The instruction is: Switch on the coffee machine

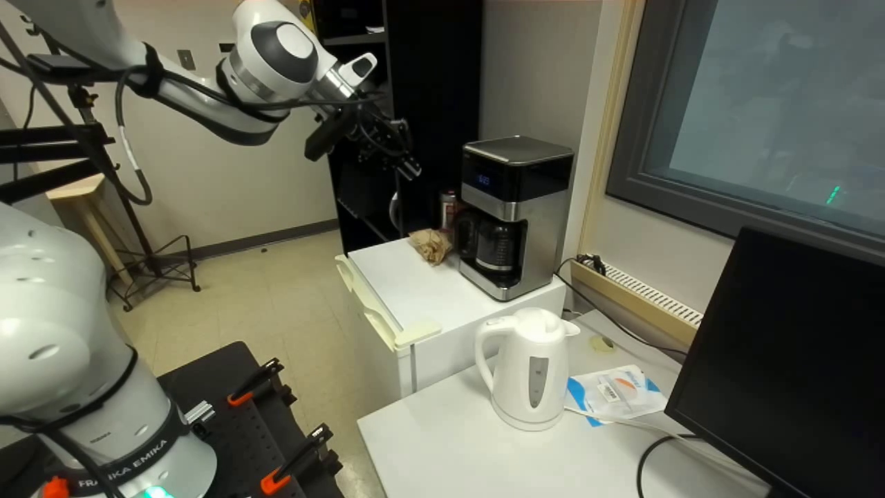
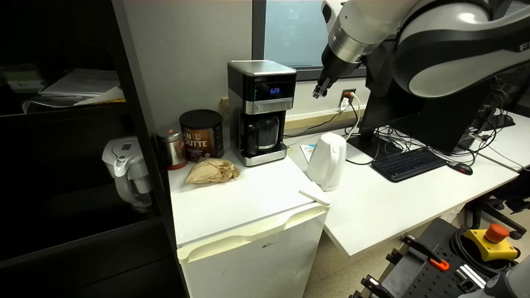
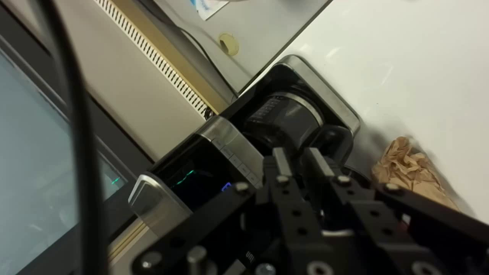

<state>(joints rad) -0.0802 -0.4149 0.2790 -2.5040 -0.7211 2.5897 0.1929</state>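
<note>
As my end effector [image 3: 299, 159] hangs empty, slightly parted, I'd square one fingertip [image 3: 282, 162] to the machine's [image 2: 261, 108] buttons [image 3: 235, 160].

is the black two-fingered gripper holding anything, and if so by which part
Nothing is held: the black two-fingered gripper has its jaws slightly apart, with nothing between.

All three views look down on the coffee machine [image 2: 261, 109].

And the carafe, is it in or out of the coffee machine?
In: the carafe sits within the coffee machine, beneath its lit display, in both exterior views; the wrist view agrees.
</note>
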